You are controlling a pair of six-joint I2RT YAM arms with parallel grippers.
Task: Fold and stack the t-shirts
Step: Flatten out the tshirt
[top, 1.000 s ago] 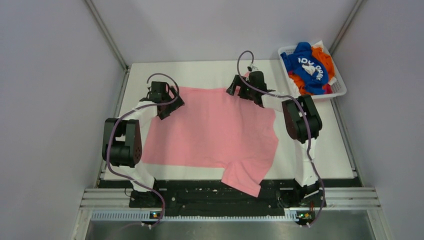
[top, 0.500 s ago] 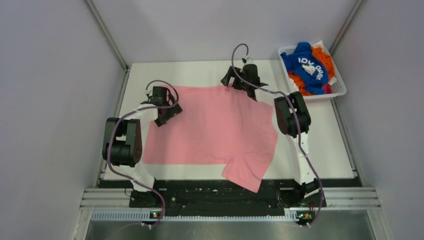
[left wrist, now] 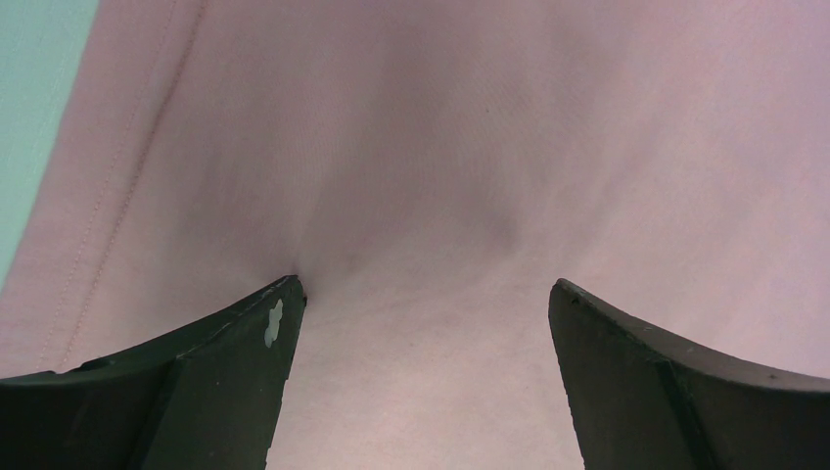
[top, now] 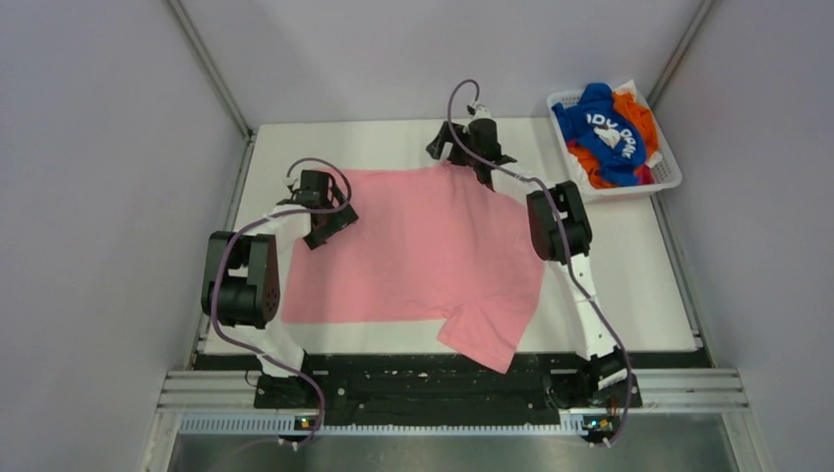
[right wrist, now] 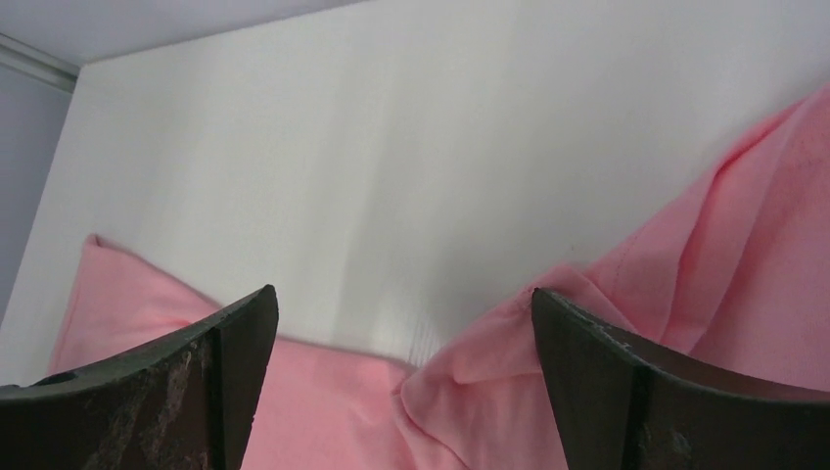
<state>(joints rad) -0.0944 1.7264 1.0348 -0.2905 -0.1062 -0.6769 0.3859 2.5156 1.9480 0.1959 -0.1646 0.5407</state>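
The pink t-shirt [top: 423,256] lies spread on the white table, one sleeve hanging over the near edge. My left gripper [top: 329,218] is open over the shirt's left part; in the left wrist view its fingers [left wrist: 235,362] stand wide apart just above flat pink cloth [left wrist: 431,147]. My right gripper [top: 454,157] is open at the shirt's far edge; the right wrist view shows a bunched fold of pink cloth [right wrist: 509,392] between its jaws. The blue t-shirt [top: 600,128] with white lettering and the orange t-shirt [top: 639,113] lie crumpled in the basket.
The white slatted basket [top: 669,177] stands at the far right corner of the table [top: 393,138]. Grey walls close in the table on three sides. A black rail with the arm bases runs along the near edge.
My right gripper has moved left and farther away along the shirt's far edge, and the shirt's right side has drawn in leftward. My left gripper has shifted slightly nearer.
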